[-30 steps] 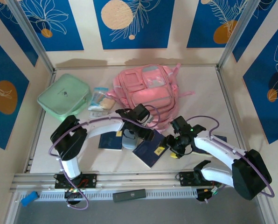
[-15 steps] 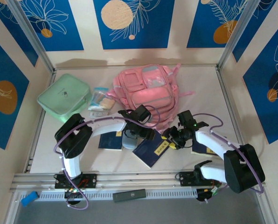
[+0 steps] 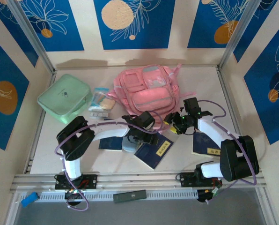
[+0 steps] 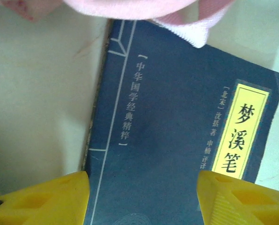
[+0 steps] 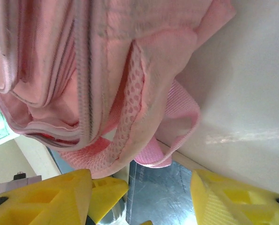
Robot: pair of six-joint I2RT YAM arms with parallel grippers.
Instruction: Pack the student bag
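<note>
The student bag (image 3: 146,91) is a pink backpack lying flat at the back middle of the table. Its near edge and a strap loop (image 5: 177,122) hang just ahead of my right gripper (image 5: 142,197), which is open with nothing between its fingers. In the top view my right gripper (image 3: 173,125) sits at the bag's near right corner. My left gripper (image 3: 140,133) is beside it, open, over a dark blue book (image 4: 177,122) with a yellow title label. Its yellow fingers (image 4: 46,199) straddle the cover without gripping. A pink bag edge (image 4: 177,14) lies at the book's far end.
A mint green case (image 3: 64,98) sits at the back left with a snack packet (image 3: 102,101) beside it. A second dark book (image 3: 110,143) and a pale blue object (image 3: 129,146) lie left of the labelled book (image 3: 153,151). Another book (image 3: 205,143) lies on the right.
My right gripper has moved away from me, from beside the labelled book up to the bag's near right corner, uncovering the book on the right. My left gripper shifted slightly rightward.
</note>
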